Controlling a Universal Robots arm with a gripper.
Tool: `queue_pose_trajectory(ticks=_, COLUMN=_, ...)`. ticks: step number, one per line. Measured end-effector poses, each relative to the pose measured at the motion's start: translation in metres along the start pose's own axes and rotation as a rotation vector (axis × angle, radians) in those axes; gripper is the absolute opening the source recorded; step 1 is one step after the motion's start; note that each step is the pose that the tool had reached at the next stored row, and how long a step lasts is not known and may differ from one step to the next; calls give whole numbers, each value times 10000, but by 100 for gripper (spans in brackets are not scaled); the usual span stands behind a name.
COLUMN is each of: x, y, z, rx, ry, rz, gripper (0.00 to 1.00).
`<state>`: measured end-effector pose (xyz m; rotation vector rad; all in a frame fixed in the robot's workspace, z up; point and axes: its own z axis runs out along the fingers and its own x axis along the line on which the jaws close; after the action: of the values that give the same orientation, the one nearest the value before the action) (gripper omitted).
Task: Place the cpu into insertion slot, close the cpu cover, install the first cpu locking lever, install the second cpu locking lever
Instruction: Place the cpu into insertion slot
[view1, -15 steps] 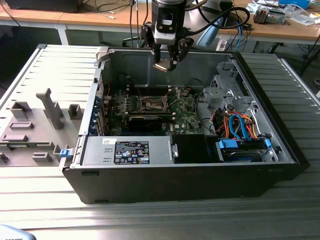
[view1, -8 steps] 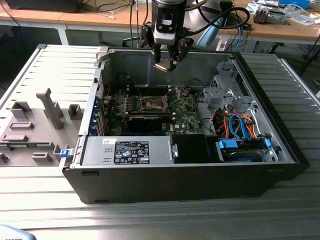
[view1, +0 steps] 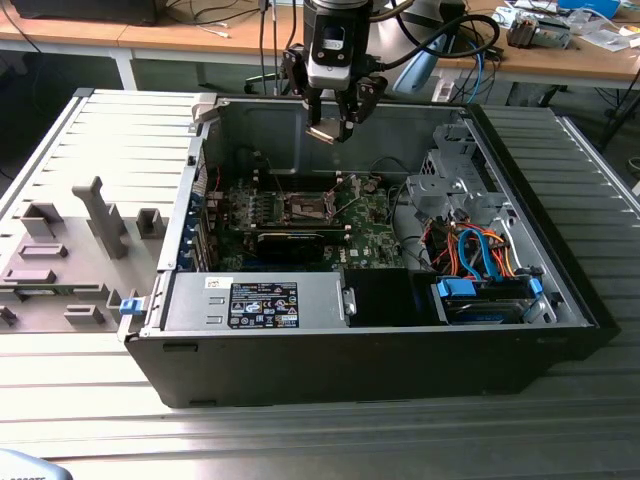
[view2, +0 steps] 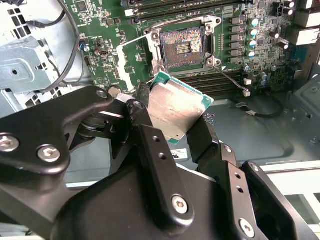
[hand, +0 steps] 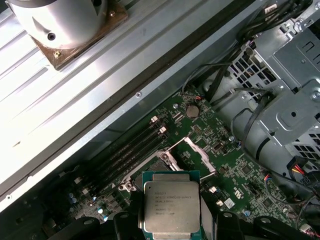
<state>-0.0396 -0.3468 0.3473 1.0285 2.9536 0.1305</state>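
Observation:
My gripper (view1: 330, 122) hangs above the open computer case, shut on the cpu (view1: 323, 133), a flat square chip with a silvery top and green edge. Both wrist views show the cpu (view2: 175, 110) (hand: 171, 205) clamped by its sides between the black fingers (view2: 145, 132), tilted a little. The insertion slot (view2: 182, 47) (view1: 305, 207) lies well below on the green board, its brownish-gold contact field bare. The cpu cover (hand: 189, 152) stands swung open at one side of the socket. In the first wrist view the chip hides part of the socket.
Narrow black memory slots (view2: 200, 80) run beside the socket. A long black card (view1: 290, 240) lies across the board. The silver drive cage (view1: 445, 185), coloured cables (view1: 480, 255) and power supply (view1: 260, 300) crowd the case. A grey fixture (view1: 70, 250) sits at the exterior view's left.

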Motion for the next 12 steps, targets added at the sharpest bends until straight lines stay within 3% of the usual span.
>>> queue_pose_trajectory(ticks=12, x=0, y=0, z=0, rx=-1, ry=-5, rz=58, gripper=55)
